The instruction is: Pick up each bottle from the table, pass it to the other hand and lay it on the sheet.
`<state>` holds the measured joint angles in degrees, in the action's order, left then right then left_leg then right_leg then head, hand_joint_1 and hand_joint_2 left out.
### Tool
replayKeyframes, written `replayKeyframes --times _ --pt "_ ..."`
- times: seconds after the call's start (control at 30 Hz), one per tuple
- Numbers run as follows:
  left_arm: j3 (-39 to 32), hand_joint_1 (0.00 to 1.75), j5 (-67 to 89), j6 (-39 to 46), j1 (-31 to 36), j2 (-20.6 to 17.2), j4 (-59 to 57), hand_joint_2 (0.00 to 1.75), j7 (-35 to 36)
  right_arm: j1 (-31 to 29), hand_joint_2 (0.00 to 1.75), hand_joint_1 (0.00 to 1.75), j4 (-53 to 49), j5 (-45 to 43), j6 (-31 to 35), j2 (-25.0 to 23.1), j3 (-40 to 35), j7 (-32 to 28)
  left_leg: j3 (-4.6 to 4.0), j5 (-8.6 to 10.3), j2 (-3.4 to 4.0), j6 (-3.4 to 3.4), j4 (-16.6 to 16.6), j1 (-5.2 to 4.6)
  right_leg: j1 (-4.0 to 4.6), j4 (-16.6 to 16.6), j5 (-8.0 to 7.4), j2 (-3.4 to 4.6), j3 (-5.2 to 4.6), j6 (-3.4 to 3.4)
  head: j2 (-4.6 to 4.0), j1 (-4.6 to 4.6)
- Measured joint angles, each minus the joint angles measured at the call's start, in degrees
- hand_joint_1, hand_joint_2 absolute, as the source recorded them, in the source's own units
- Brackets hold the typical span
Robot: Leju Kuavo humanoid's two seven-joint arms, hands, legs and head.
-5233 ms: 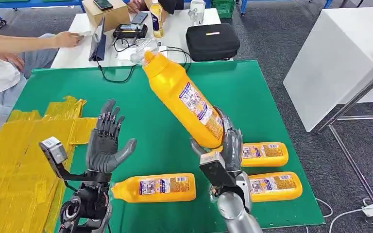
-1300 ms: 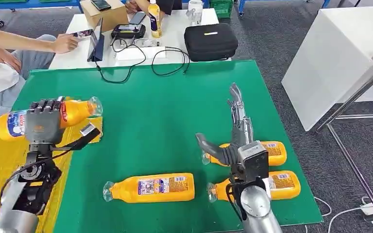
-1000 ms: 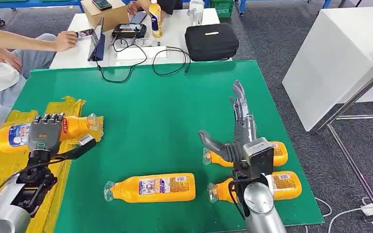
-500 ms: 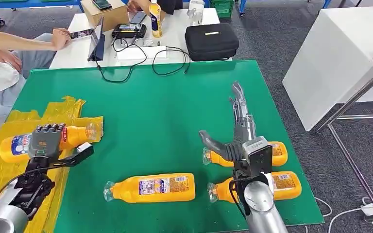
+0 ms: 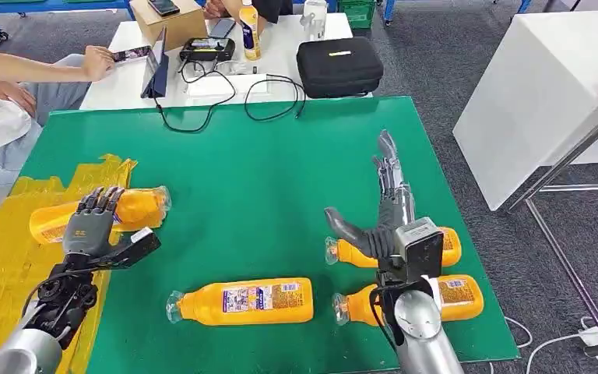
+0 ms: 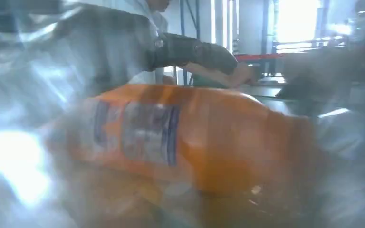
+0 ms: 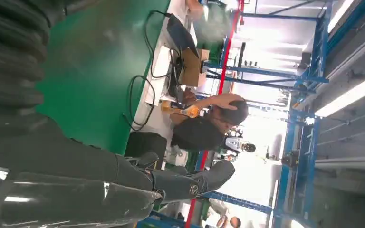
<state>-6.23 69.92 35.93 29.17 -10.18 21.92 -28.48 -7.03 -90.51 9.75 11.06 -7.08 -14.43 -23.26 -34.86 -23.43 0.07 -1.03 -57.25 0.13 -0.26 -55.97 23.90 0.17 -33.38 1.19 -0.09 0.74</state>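
Green table (image 5: 280, 171) takes up most of the head view, with a crinkled yellow sheet (image 5: 15, 265) over its left side. White table (image 5: 202, 70) sits behind it with a black case (image 5: 339, 66), a cardboard box (image 5: 170, 19), cables and a small upright bottle (image 5: 250, 31); a person's arm (image 5: 39, 66) reaches in from the left. One orange bottle (image 5: 105, 214) lies on its side on the sheet, cap toward the green. Left robot hand (image 5: 97, 230) sits right over or against that bottle, fingers spread and loose, not wrapped around it; the left wrist view is blurred, orange bottle close up. Three more orange bottles lie on the green: front middle bottle (image 5: 241, 301), right rear bottle (image 5: 444, 245), right front bottle (image 5: 455, 294). Right robot hand (image 5: 385, 214) hangs above the two right bottles, wide, fingers straight out, thumb out sideways, holding nothing.
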Motion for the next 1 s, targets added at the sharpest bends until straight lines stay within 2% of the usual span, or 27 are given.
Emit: replayKeyframes --times 0.63,0.7,0.77,0.83,0.9,1.0 --pt "-4.02 0.0 -5.04 -0.02 -0.15 2.62 -0.29 1.75 -3.45 -1.03 1.75 0.0 0.0 -1.86 0.02 0.04 2.25 -0.79 -0.01 0.0 0.0 0.0 0.0 0.0 0.0 0.0 0.0 0.0 0.0 0.0 0.0 0.02" --pt "-5.13 0.0 -9.17 -1.6 -0.15 3.15 -0.14 1.75 -6.91 -1.04 1.75 0.0 0.0 -1.15 -0.58 0.04 2.25 -0.79 0.0 0.0 -0.01 0.0 0.0 0.0 0.0 0.0 0.0 0.0 0.0 0.0 0.0 0.02" --pt "-6.23 0.0 -22.25 -7.25 -1.2 4.04 3.19 1.75 -10.31 -1.0 1.75 0.0 0.0 2.36 -2.68 0.17 1.82 -0.76 0.0 0.0 0.0 0.0 0.0 0.0 0.0 0.0 0.0 0.01 -0.03 0.0 0.0 0.0" --pt "-6.16 0.0 -36.3 -11.53 -2.18 5.4 8.9 1.75 -11.32 -0.75 1.75 0.0 -0.02 6.59 -4.68 0.57 0.42 -0.74 -0.03 0.0 0.01 0.0 -0.01 0.0 0.0 0.0 0.0 0.02 -0.05 0.0 0.0 -0.02" --pt "-6.16 0.0 -40.6 -13.35 -2.35 6.18 12.4 1.75 -11.47 -0.45 1.75 0.0 -0.02 8.68 -5.31 0.7 -0.83 -0.7 -0.05 0.0 -0.03 0.0 -0.01 0.0 0.0 0.0 0.0 -0.02 -0.03 0.0 0.0 0.02" --pt "-6.21 0.0 -48.18 -18.81 -4.74 7.69 22.55 1.75 -11.63 -0.45 1.75 0.0 0.11 17.52 -7.78 1.27 -3.98 -0.26 -0.06 0.0 -0.01 0.0 -0.01 0.01 0.01 0.0 0.0 0.0 -0.07 0.0 0.0 0.02"
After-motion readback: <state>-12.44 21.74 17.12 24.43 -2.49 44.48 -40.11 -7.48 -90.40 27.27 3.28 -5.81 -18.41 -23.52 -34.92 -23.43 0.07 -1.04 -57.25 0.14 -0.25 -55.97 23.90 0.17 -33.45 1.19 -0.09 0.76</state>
